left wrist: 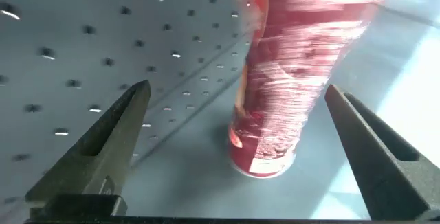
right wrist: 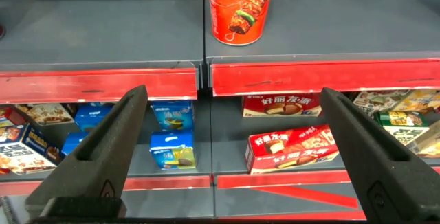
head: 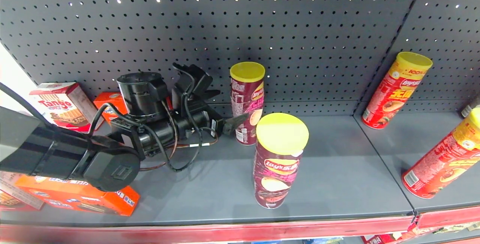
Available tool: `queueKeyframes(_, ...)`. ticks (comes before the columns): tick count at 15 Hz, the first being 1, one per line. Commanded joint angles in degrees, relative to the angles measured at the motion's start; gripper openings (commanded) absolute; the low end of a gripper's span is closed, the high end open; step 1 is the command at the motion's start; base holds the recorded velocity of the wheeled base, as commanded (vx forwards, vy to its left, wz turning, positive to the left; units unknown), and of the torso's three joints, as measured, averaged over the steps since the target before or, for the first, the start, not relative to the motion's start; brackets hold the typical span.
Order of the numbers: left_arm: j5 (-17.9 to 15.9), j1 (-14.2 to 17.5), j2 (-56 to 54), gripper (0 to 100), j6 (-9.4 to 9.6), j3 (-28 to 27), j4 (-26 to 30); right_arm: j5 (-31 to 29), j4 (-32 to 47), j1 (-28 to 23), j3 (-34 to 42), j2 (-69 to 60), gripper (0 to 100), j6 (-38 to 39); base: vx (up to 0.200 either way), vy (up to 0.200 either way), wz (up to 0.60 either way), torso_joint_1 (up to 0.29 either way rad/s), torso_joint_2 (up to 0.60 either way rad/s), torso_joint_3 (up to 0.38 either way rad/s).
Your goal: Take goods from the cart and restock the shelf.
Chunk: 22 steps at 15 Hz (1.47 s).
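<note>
Red, the front rail edges the grey shelf nearest us. Just behind it, at the left, lies a long orange box, partly hidden under the left arm. Another carton at the far left corner is cut off, and we cannot tell what it is. Near the middle stands the front purple can, upright, yellow lid on. In the right bay the front red can is clipped by the picture's edge.

Farther in, the left gripper has its fingers spread wide, gripping nothing. In the left wrist view the rear purple can shows between them as a smear, beyond the tips, untouched. In the head view one fingertip lies just beside that can's lower side. Behind the arm a small orange box is mostly covered, with a wafer box beside it. The rear red can stands by the pegboard.

We count two purple cans, two red cans, two orange boxes. The right gripper, likewise spread and empty, hangs before lower shelves, above which a red tub stands with its top cut off.
</note>
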Motion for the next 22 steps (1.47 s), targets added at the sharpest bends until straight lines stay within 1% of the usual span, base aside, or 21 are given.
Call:
queueKeyframes(1, 0.63, -0.01, -0.57, 100, 1.57, -0.05, 0.00, 0.01, -0.01, 0.00, 0.00, 0.07, 100, 0.01, 0.000, 0.000, 0.00, 0.000, 0.00, 0.000)
queueKeyframes(2, 0.72, -0.18, -0.30, 100, 2.27, -0.05, 0.00, 0.01, -0.01, 0.00, 0.00, 0.07, 100, 0.01, 0.000, 0.000, 0.00, 0.000, 0.00, 0.000)
queueKeyframes(3, 0.89, -0.54, -0.22, 100, 2.45, -0.13, 0.00, 0.01, -0.01, 0.00, 0.00, 0.07, 100, 0.01, 0.000, 0.000, 0.00, 0.000, 0.00, 0.000)
queueKeyframes(4, 2.56, -0.80, 0.13, 100, 2.45, -0.13, 0.08, 0.01, -0.01, 0.00, 0.00, 0.07, 100, 0.01, 0.000, 0.000, 0.00, 0.000, 0.00, 0.000)
queueKeyframes(8, 6.69, -0.71, 1.37, 100, 2.54, -0.40, 0.00, 0.01, -0.01, 0.00, 0.00, 0.07, 100, 0.01, 0.000, 0.000, 0.00, 0.000, 0.00, 0.000)
queueKeyframes(11, 7.84, -0.18, 1.63, 100, 2.71, -0.57, 0.00, 0.01, -0.01, 0.00, 0.00, 0.07, 100, 0.01, 0.000, 0.000, 0.00, 0.000, 0.00, 0.000)
queueKeyframes(14, 9.68, 0.26, 2.07, 100, 2.80, -0.84, -0.09, 0.01, -0.01, 0.00, 0.00, 0.07, 100, 0.01, 0.000, 0.000, 0.00, 0.000, 0.00, 0.000)
queueKeyframes(17, 10.03, 1.22, 2.07, 100, 2.80, -0.84, -0.09, 0.01, -0.01, 0.00, 0.00, 0.07, 100, 0.01, 0.000, 0.000, 0.00, 0.000, 0.00, 0.000)
queueKeyframes(18, 10.03, 1.40, 2.07, 100, 3.24, -0.84, -0.09, 0.01, -0.01, 0.00, 0.00, 0.07, 100, 0.01, 0.000, 0.000, 0.00, 0.000, 0.00, 0.000)
queueKeyframes(20, 10.03, 2.54, 1.72, 100, 5.26, -0.40, -0.27, 0.01, -0.01, 0.00, 0.00, 0.07, 100, 0.01, 0.000, 0.000, 0.00, 0.000, 0.00, 0.000)
queueKeyframes(22, 10.47, 3.07, -0.13, 100, 6.05, 0.31, -0.27, 0.01, -0.01, 0.00, 0.00, 0.07, 100, 0.01, 0.000, 0.000, 0.00, 0.000, 0.00, 0.000)
